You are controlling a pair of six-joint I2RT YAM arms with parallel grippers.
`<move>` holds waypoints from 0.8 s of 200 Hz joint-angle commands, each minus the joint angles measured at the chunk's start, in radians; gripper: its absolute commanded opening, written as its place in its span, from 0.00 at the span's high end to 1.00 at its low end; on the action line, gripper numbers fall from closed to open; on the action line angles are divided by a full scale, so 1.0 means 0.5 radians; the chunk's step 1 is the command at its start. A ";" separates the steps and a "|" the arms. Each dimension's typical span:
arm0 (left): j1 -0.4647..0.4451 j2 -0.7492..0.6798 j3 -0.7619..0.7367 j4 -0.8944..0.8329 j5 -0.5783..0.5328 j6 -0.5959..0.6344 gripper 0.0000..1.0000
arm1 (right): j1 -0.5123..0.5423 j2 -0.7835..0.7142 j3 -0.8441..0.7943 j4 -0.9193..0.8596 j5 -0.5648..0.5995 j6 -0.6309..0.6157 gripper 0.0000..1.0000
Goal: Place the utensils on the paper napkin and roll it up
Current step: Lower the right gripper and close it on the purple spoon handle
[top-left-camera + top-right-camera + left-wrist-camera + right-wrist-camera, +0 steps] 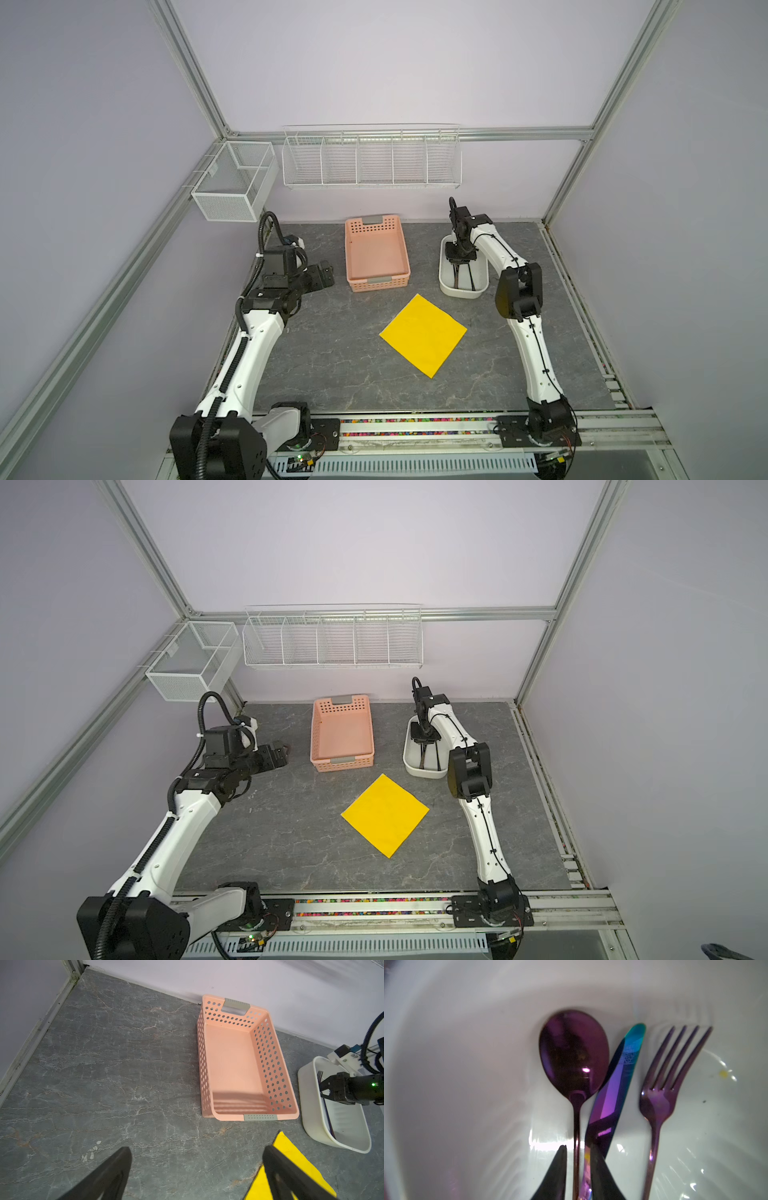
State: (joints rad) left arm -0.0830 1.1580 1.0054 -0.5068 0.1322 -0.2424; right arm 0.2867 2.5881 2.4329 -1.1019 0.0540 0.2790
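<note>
Three dark purple utensils lie side by side in a white tub (pixel 467 1064): spoon (pixel 574 1053), knife (pixel 614 1088) and fork (pixel 660 1101). In both top views they show as thin dark handles (pixel 463 279) (pixel 428 759). My right gripper (pixel 578 1147) (pixel 459 262) reaches down into the tub. Its fingers stand narrowly apart on either side of the spoon and knife handles, with slivers of white showing between. The yellow paper napkin (pixel 423 334) (pixel 385 814) lies flat at mid-table with nothing on it. My left gripper (pixel 196 1150) (pixel 328 274) is wide open and empty, left of the pink basket.
An empty pink perforated basket (pixel 377 284) (pixel 270 1059) stands between the two grippers, left of the white tub (pixel 446 286) (pixel 311 1126). White wire racks (pixel 372 158) hang on the back wall, and a mesh bin (pixel 232 183) on the left rail.
</note>
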 commanded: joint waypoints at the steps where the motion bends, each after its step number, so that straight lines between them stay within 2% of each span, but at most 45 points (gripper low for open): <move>1: 0.016 0.013 -0.012 -0.024 -0.001 -0.006 0.02 | -0.015 0.062 0.034 -0.014 -0.016 -0.034 0.78; 160: 0.016 0.025 -0.017 -0.030 -0.025 0.000 0.02 | -0.009 0.209 0.089 0.020 -0.013 -0.040 0.84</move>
State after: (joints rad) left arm -0.0830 1.1652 1.0054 -0.5072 0.1284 -0.2424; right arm 0.2829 2.6316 2.4741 -1.0863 0.0483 0.2687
